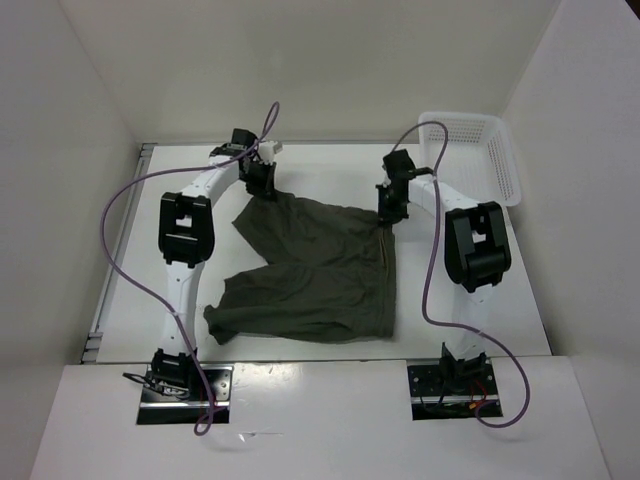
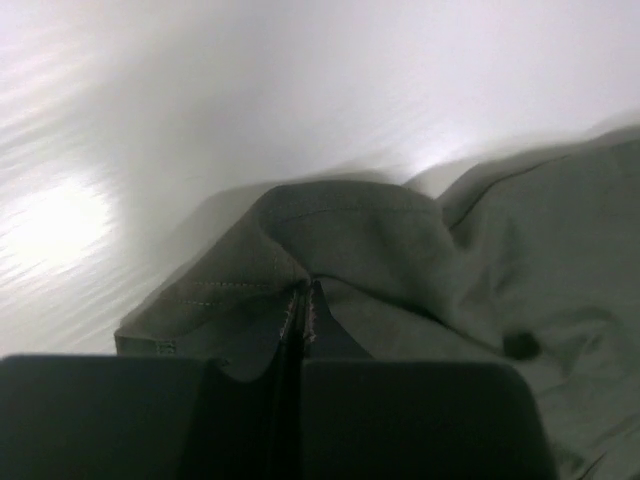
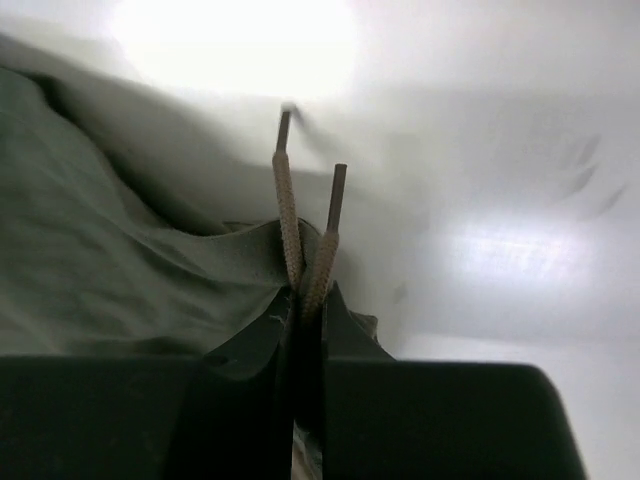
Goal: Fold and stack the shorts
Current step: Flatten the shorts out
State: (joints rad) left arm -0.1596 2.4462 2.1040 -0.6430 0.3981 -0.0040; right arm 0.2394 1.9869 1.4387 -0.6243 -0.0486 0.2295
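The dark olive-green shorts (image 1: 315,270) lie spread on the white table in the top view, waistband toward the right, legs toward the left. My left gripper (image 1: 263,183) is shut on the far left leg's hem (image 2: 300,225), which bunches up ahead of the jaws. My right gripper (image 1: 390,208) is shut on the far waistband corner (image 3: 240,250) together with the tan drawstring (image 3: 288,215), whose two ends stick out past the jaws. Both held corners are raised a little off the table. The near leg (image 1: 235,315) lies flat.
A white slatted basket (image 1: 478,150) stands at the far right corner. White walls enclose the table on three sides. Purple cables (image 1: 125,215) loop beside each arm. The arm bases (image 1: 180,380) sit at the near edge.
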